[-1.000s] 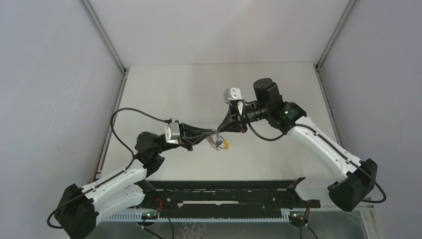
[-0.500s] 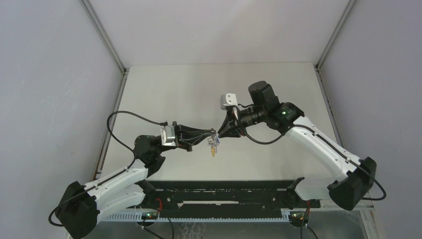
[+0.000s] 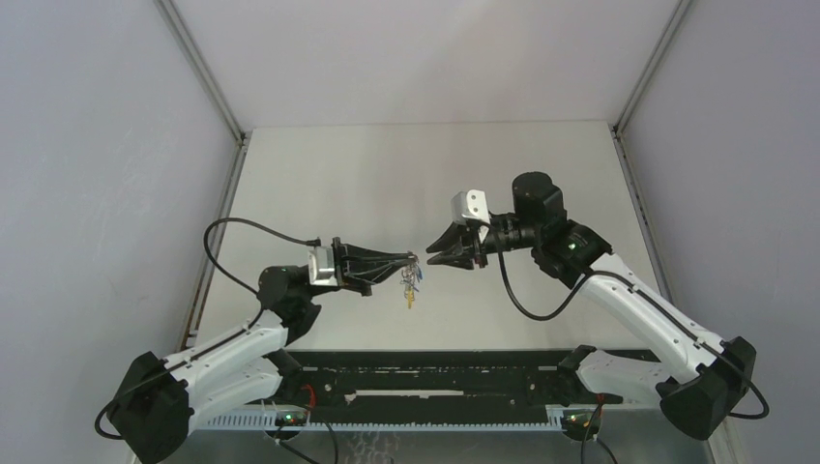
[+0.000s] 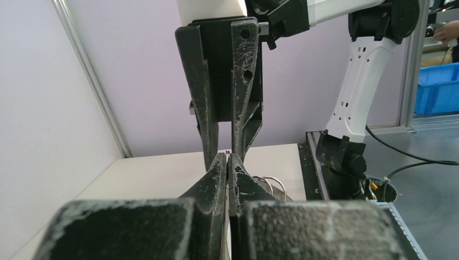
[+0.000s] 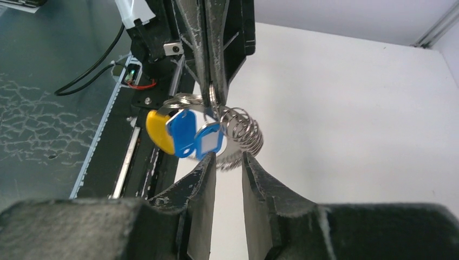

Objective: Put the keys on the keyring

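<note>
Right at the keyring point(image 5: 244, 132), left gripper point(image 3: 411, 258) is clamping shut on its wire, blue keys point(image 5: 194, 134) hanging below the keyring; just beside the keyring, right gripper point(image 5: 227, 158) is hovering, jaws parted, gripping nothing.

The top camera looks down from behind the left arm point(image 3: 232, 343) and right arm point(image 3: 629, 290) over the whole table point(image 3: 367, 174). Each wrist camera sits close behind its own fingers point(image 4: 215, 179), facing the other arm. All three share the keyring point(image 3: 410, 275) between them.
</note>
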